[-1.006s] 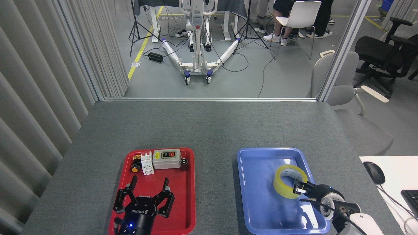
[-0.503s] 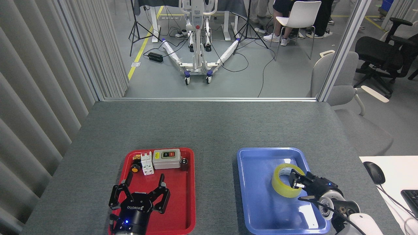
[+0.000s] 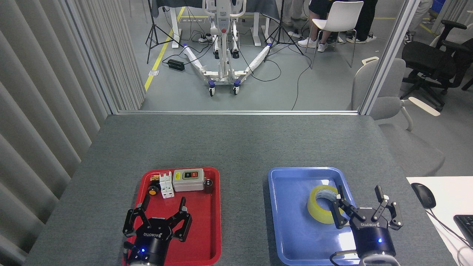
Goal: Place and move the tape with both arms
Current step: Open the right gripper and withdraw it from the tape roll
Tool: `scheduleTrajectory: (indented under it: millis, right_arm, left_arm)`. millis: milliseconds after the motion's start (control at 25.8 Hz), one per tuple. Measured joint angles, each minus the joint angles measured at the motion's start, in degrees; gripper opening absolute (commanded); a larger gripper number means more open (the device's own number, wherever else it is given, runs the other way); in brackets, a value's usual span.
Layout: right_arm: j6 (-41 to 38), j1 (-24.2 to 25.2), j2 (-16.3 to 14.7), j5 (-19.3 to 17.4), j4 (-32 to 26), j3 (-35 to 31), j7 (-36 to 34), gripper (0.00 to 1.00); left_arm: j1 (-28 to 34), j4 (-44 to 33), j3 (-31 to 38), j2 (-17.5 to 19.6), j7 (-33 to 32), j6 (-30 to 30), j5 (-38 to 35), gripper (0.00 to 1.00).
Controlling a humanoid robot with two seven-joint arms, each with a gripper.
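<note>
Tape [image 3: 320,209] in blue tray [image 3: 292,236], right tool [image 3: 364,199] spread, seemingly just beside.

Robotics lab / test cell in an open office. Ahead of the right gripper [image 3: 364,203], past the grey surface [image 3: 236,140]: wheeled lift rig [image 3: 223,48], tripods [image 3: 157,27], floor cables, yellow tape line [image 3: 162,48]. Off to its right: office chairs [image 3: 436,59], mouse [image 3: 423,195] & keyboard [image 3: 465,225].
</note>
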Motion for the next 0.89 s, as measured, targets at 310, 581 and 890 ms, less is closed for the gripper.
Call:
scheduleTrajectory:
  millis: [310, 581, 890]
  right_arm:
    - [-0.13, 7.60, 0.39, 1.19, -3.49, -0.18, -0.84, 0.99]
    - [0.20, 9.10, -3.22, 0.75, -3.60, 0.02, -1.09, 0.99]
    - [0.40, 8.88, -3.98, 0.54, -3.59, 0.06, -1.30, 0.99]
  left_arm:
    - [-0.43, -0.11, 0.07, -0.03, 0.00, 0.09, 0.00, 1.00]
    - [-1.47, -0.15, 0.08, -0.14, 0.01, 0.08, 0.00, 1.00]
    - [-1.52, 0.00, 0.08, 0.37, 0.04, 0.06, 0.00, 1.00]
